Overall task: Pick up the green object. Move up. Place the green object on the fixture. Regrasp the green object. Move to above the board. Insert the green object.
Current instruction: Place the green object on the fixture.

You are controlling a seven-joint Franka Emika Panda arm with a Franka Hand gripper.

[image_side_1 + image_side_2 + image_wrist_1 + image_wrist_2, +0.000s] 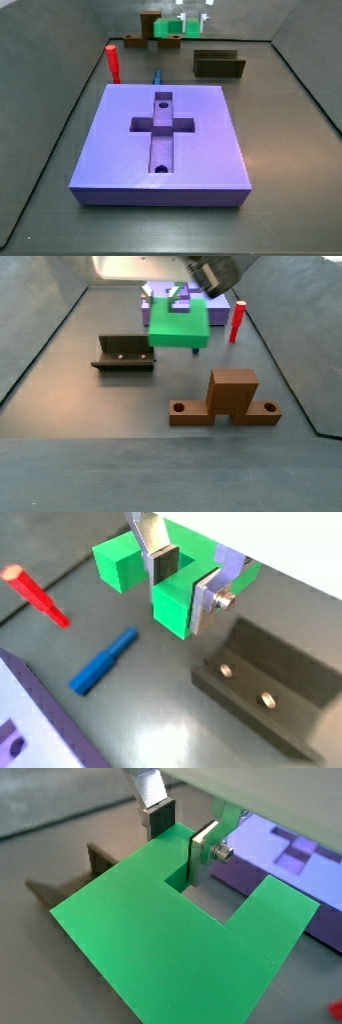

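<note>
My gripper is shut on the green object, a chunky bright green block with a notch. One finger sits inside the notch and the other presses the outer face of the same arm. In both side views the green object hangs clear of the floor under the gripper, close to the fixture. A wrist view fills with the block, the fixture partly hidden behind it. The purple board with its cross-shaped recess lies apart from them.
A red peg stands next to the board and a blue peg lies on the floor near it. A brown T-shaped block stands on the floor beyond the fixture. Dark walls enclose the workspace.
</note>
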